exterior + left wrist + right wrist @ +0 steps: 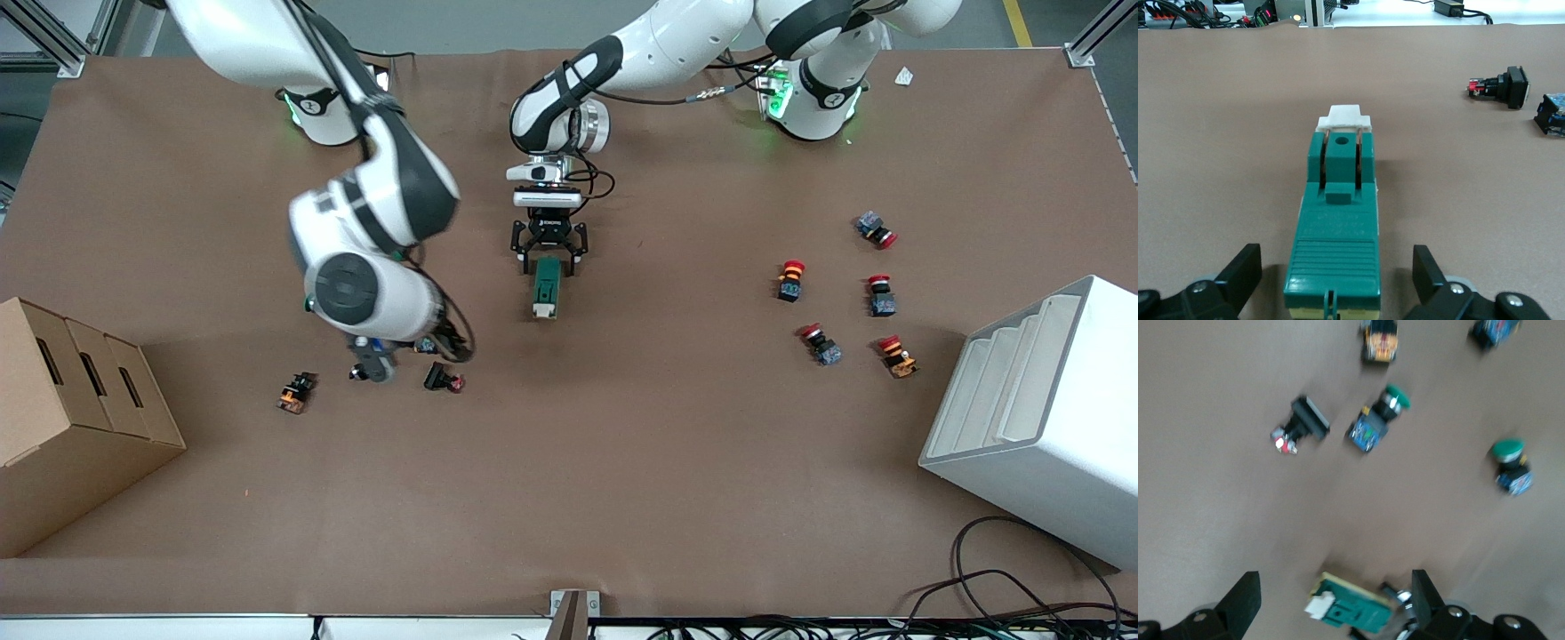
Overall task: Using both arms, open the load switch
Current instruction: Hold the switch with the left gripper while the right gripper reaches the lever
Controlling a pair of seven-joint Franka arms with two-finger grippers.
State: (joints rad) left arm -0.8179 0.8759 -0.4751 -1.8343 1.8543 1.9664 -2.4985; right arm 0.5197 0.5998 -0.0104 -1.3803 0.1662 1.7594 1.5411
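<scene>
While the load switch (pixel 545 291) lies mid-table with its white lever (pixel 540 310) at 6 o'clock, the left gripper (pixel 548 259) straddles its 12 o'clock end, fingers spread and gripping nothing, and the right gripper (pixel 1331 603), also wide open and empty, hovers over scattered push-buttons (pixel 1377 421).

The green load switch (pixel 1337 233) lies flat on the brown surface (pixel 1225 133). Its white lever piece (pixel 1344 118) points away from the left gripper (pixel 1337 280). The gripper's two black fingers (pixel 1238 277) stand wide apart, one on each side of the switch. A black push-button (pixel 1501 87) lies off to one side.
</scene>
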